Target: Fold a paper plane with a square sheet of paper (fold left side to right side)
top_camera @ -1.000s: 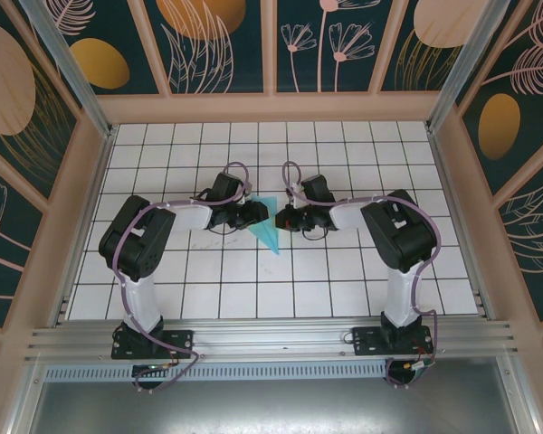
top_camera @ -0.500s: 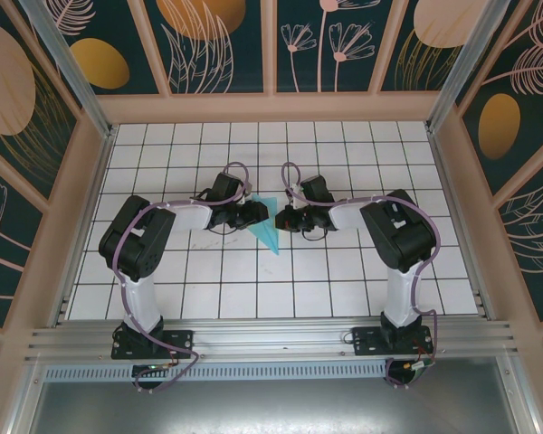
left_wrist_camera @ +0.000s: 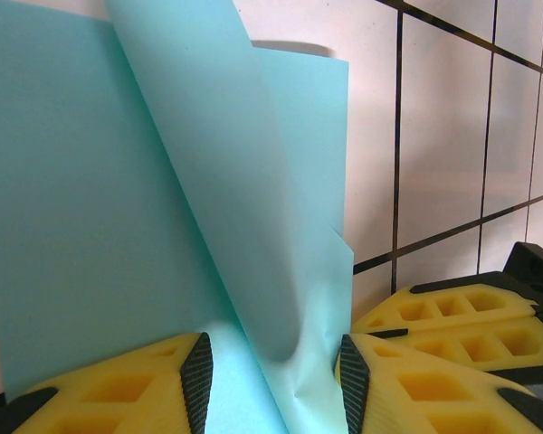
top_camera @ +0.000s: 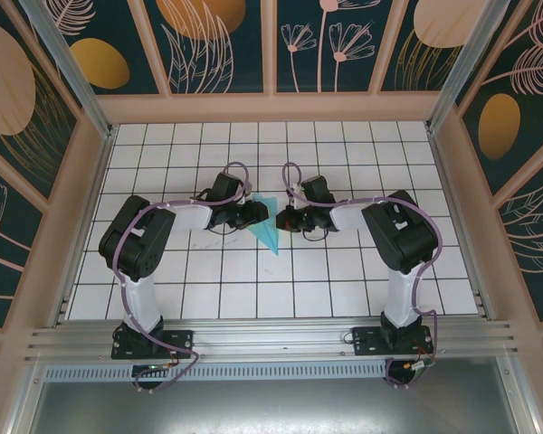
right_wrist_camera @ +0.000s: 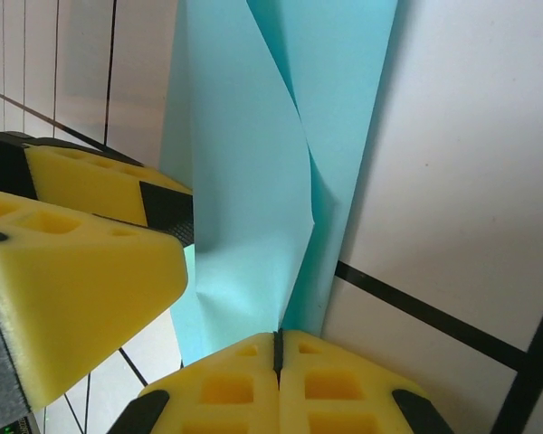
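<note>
Paper plane is lying on the tiles betw. both arms, one flap standing up; right gripper is pinching that flap's edge tight; left gripper is gaping, pads either side w/o squeezing; paper is looking thin, light, floppy, prob. tearing easily; gripping edges close to a crease is seeming safest

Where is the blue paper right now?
In the top view, the blue paper lies mid-table between the left gripper and the right gripper, which pinches it.
</note>
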`<act>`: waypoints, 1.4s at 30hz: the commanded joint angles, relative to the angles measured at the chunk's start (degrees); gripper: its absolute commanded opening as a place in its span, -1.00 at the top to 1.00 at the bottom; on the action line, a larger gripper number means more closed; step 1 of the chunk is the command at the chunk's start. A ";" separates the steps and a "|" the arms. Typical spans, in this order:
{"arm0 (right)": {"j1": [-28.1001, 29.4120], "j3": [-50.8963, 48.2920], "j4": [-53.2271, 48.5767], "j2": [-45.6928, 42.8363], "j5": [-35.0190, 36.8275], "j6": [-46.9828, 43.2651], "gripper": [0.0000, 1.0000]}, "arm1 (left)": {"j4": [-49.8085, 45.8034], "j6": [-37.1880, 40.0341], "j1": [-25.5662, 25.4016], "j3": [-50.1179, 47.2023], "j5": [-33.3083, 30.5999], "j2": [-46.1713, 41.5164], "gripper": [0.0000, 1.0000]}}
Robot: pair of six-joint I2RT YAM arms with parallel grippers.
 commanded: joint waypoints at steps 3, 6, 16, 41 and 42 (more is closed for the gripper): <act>0.48 -0.95 0.58 -2.51 1.11 -1.20 0.95 | -4.51 2.09 0.46 -1.28 -6.61 3.07 0.09; 0.44 -0.84 0.19 -2.11 1.27 -1.31 0.95 | -4.59 2.18 0.46 -1.20 -6.62 3.02 0.09; 1.78 0.42 -2.14 0.52 1.28 -1.91 0.95 | -4.68 2.20 0.45 -1.01 -6.42 2.73 0.09; 1.88 2.92 -4.37 -1.24 3.22 -3.23 0.94 | -4.73 2.44 0.44 -0.48 -6.40 2.74 0.09; 1.80 2.92 -4.37 -1.21 3.21 -3.20 0.94 | -4.77 2.40 0.46 -0.58 -6.36 2.81 0.08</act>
